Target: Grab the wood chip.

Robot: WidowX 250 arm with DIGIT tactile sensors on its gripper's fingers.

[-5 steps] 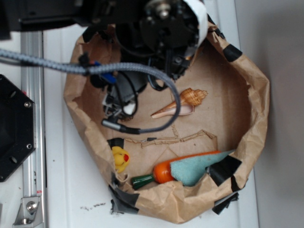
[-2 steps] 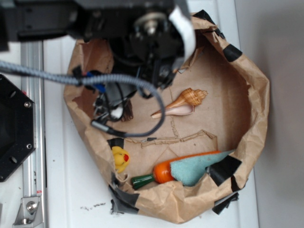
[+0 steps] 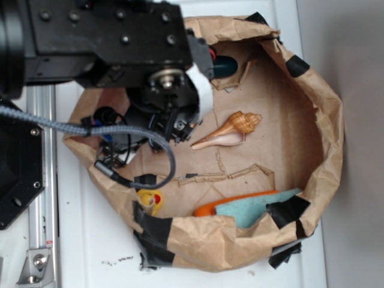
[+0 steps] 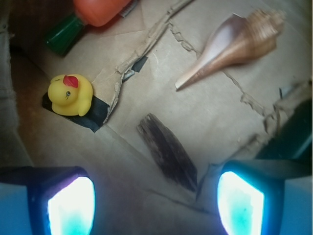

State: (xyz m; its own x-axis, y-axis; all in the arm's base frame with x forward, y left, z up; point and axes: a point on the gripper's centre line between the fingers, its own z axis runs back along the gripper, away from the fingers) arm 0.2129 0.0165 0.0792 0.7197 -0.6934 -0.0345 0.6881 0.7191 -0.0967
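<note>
in the exterior view the black robot arm [image 3: 108, 54] hides the flat dark brown wood chip and the gripper; the folded brown paper wall [image 3: 198, 237] covers most of the orange carrot toy [image 3: 207, 208], and the yellow rubber duck [image 3: 149, 199] shows only partly

Rough wood on creased brown paper.
The wood chip [image 4: 167, 152] looks dark, streaky and matt; the seashell [image 4: 234, 45] is smooth and faintly glossy, the rubber duck [image 4: 71, 94] shiny yellow, the paper bag [image 3: 312, 90] crumpled, matt, patched with black tape.
</note>
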